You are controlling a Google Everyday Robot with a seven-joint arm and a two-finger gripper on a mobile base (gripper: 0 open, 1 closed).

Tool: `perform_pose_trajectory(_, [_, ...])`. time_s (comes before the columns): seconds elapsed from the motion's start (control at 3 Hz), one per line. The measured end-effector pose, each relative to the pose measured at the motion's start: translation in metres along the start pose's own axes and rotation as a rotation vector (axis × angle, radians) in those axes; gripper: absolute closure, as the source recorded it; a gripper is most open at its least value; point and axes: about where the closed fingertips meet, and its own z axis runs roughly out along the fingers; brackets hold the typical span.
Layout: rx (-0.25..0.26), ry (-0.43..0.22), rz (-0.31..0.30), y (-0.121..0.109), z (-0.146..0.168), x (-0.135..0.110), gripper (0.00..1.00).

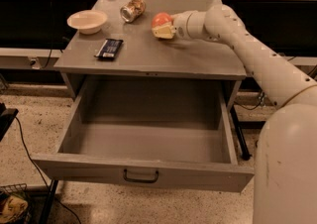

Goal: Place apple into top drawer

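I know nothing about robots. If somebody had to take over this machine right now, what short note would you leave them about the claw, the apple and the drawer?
The claw: over the back of the grey cabinet top, right at the round reddish-orange apple; it does not grip the fruit yet.
Apple: at the claw, above the cabinet top, not in the drawer.
The wide grey top drawer: pulled out, nothing in it.
Done: drawer open, claw at the apple.
Left: finish closing the claw, carry the apple forward, lower it into the drawer, let go.
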Motion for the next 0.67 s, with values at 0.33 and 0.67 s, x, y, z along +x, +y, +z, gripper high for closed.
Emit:
perform_pose_trajectory(0.33, [-0.044, -0.047, -0.010, 0.004, -0.003, -0.007, 0.70])
perform_pose_trajectory(0.67, [-0.147, -0.100, -0.074, 0.029, -0.011, -0.033, 0.91])
